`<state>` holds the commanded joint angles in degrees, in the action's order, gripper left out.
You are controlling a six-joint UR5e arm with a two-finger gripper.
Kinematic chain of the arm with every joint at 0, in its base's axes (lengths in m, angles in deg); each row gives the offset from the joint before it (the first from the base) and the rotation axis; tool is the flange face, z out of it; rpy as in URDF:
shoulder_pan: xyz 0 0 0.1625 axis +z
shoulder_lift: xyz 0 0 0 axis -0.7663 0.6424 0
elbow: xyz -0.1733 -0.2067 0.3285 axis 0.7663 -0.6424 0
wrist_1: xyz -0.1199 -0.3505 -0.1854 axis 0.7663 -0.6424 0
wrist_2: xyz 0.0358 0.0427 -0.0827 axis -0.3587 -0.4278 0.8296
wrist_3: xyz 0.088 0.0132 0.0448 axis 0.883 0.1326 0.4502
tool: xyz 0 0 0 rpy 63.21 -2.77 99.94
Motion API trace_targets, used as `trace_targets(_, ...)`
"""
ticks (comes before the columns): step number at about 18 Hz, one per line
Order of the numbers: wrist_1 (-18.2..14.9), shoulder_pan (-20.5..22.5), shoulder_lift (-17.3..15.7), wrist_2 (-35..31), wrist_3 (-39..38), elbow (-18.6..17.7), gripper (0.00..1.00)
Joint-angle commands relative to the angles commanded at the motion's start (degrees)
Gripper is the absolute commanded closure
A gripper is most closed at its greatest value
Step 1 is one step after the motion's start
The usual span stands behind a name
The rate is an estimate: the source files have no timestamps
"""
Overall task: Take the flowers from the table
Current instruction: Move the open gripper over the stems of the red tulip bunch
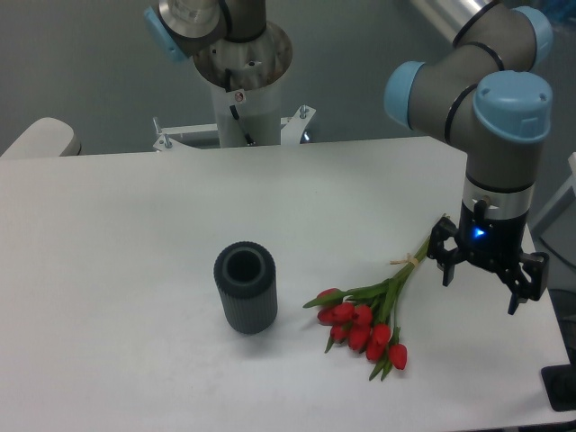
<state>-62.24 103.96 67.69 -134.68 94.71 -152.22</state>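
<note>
The flowers (367, 326), a small bunch of red tulips with green stems tied with pale string, lie on the white table (135, 216) at the front right, heads toward the front, stem ends pointing up-right. My gripper (482, 286) hangs open and empty right of the stem ends, its black fingers pointing down and spread. It is well above the stem tips and holds nothing.
A dark grey ribbed cylinder vase (245, 287) stands upright left of the flowers. The arm's base column (243, 90) stands at the table's far edge. The table's right edge (553, 297) is close to the gripper.
</note>
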Motion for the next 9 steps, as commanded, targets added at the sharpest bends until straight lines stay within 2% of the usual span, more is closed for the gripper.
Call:
trace_targets(6,0.00,-0.18,-0.17,-0.18,-0.53,-0.70,0.00)
trace_targets(9,-0.53,0.26,-0.44,-2.45,-0.79,-2.80,0.00)
